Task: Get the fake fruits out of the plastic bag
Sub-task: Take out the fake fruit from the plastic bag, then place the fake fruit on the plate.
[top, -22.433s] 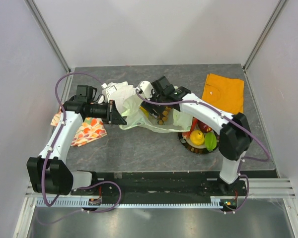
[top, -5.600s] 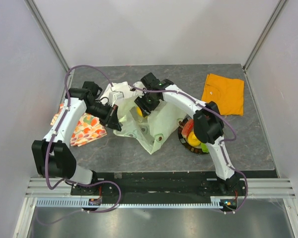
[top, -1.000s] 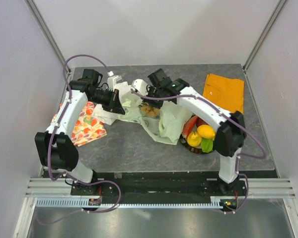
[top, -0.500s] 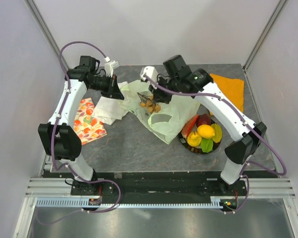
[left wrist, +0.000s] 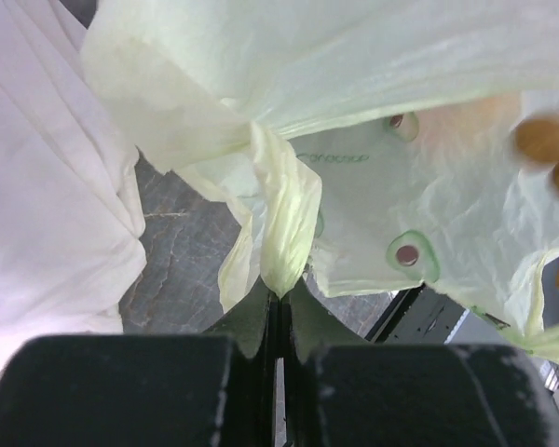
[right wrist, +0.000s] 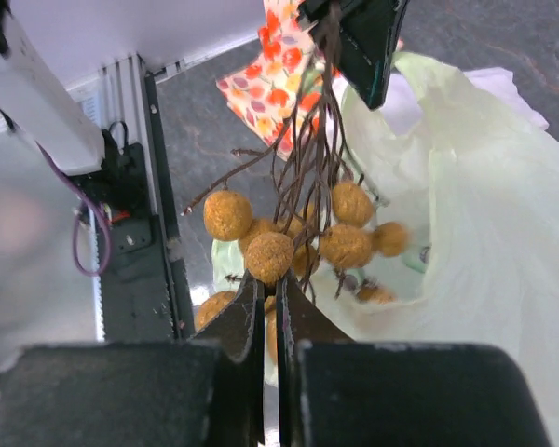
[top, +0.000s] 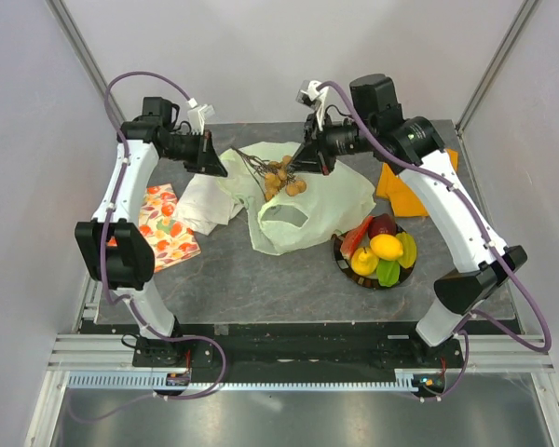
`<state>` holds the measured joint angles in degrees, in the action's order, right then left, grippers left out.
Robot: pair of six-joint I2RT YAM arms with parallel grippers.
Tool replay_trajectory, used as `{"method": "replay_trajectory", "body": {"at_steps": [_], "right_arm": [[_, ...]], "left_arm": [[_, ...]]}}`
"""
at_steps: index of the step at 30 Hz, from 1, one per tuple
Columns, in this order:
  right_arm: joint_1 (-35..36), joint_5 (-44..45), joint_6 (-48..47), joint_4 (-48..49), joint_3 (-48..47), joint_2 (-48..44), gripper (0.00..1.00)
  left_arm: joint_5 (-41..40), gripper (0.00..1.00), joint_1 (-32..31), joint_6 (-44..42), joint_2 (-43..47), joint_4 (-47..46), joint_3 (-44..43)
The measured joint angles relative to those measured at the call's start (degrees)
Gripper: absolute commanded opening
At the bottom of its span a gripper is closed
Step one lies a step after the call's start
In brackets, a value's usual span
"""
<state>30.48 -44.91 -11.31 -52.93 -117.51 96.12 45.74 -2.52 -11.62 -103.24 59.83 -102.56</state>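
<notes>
The pale green plastic bag hangs over the table, and its left edge is lifted. My left gripper is shut on a gathered fold of the bag; in the left wrist view the gripper pinches it tight. My right gripper is shut on the brown grape bunch, which hangs above the bag's mouth. In the right wrist view the gripper nips the bunch just under one ball, with thin stems trailing up. Yellow, green and red fake fruits sit on a dark plate.
A white cloth lies left of the bag, partly under it. The cloth printed with fruits is at the left edge. An orange cloth lies at the far right, partly behind my right arm. The plate stands right of the bag.
Both arms have swung toward the far side. The right gripper has lifted the grape bunch up. The bag has been pulled up off the table.
</notes>
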Motion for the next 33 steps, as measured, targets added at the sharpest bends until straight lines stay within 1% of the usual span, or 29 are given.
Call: {"method": "replay_trajectory", "body": {"at_steps": [4, 6, 9, 11, 12, 13, 16, 18, 21, 26, 29, 33], "right_arm": [[-1.4, -0.4, 8.2, 7.1, -1.3, 0.6, 0.0], [-2.8, 0.0, 10.8, 9.2, -6.7, 2.9, 0.0], [-5.6, 1.9, 13.3, 13.8, -20.4, 8.7, 0.0], [-7.2, 4.6, 13.4, 16.7, -23.5, 9.4, 0.0], [-7.8, 6.9, 13.2, 19.0, -22.3, 8.3, 0.0], [-8.2, 9.7, 12.7, 21.4, -18.6, 6.2, 0.0], [-8.3, 17.4, 10.8, 27.9, -1.3, -3.4, 0.0], [-8.0, 22.0, 9.2, 29.4, 5.5, -7.4, 0.0], [-7.8, 28.7, 6.6, 30.6, 12.0, -11.3, 0.0], [-7.8, 37.3, 2.0, 32.0, 19.5, -15.2, 0.0], [-7.8, 40.1, 0.3, 32.3, 20.8, -15.0, 0.0], [-7.9, 42.4, -3.0, 31.8, 20.7, -14.5, 0.0]], "left_arm": [[1.0, 0.02, 0.5, 0.0, 0.0, 0.1, -0.7], [1.0, 0.02, 0.5, 0.0, 0.1, -0.1, 0.1], [1.1, 0.02, 0.4, 0.0, 0.9, 0.1, 2.7], [1.1, 0.02, 0.4, -0.1, 1.6, 0.4, 4.2], [1.4, 0.02, 0.4, -0.2, 2.1, 0.7, 4.9], [1.7, 0.02, 0.4, -0.3, 2.5, 0.9, 5.3], [3.0, 0.02, 0.4, -0.3, 4.1, 1.2, 6.5], [3.5, 0.01, 0.4, -0.4, 5.2, 1.2, 7.0], [3.9, 0.02, 0.4, -0.5, 6.7, 1.2, 7.3], [4.3, 0.02, 0.4, -0.4, 9.2, 1.2, 6.0], [4.3, 0.02, 1.0, -0.3, 9.5, 0.7, 2.6], [4.5, 0.02, 5.0, 1.6, 11.9, -2.1, 1.0]]}}
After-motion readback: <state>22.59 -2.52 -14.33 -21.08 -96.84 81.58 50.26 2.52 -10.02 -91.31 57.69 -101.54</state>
